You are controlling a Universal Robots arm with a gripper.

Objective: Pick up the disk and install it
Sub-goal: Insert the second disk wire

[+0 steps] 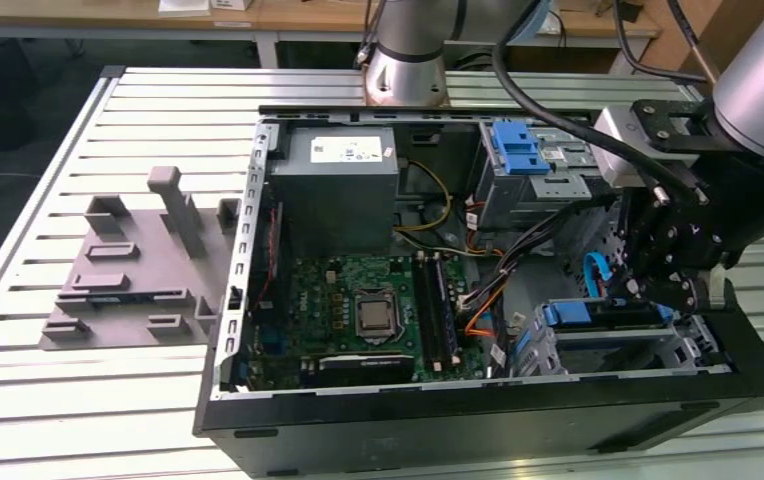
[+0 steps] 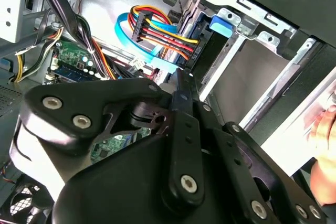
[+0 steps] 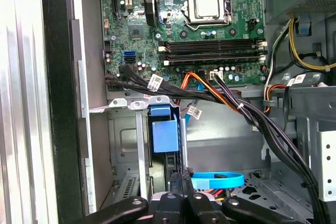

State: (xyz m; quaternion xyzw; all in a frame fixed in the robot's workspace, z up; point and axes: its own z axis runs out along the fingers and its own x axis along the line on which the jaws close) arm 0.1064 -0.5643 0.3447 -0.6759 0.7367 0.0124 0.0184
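I see the gripper (image 3: pixel 181 184) inside the case (image 1: pixel 489 410), jaws closed and empty, touching the bayed disk (image 3: pixel 164 135).

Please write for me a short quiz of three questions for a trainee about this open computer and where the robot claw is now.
1. True or false: the disk lies on the table, outside the computer case.
2. Choose one. The claw is nearest to: A) the grey power box, B) the disk, C) the grey tray on the table.
3. Short answer: what colour is the flat cable that curls beside the disk in the first wrist view?

Key
1. False: it sits in a metal bay inside the case.
2. B
3. Blue
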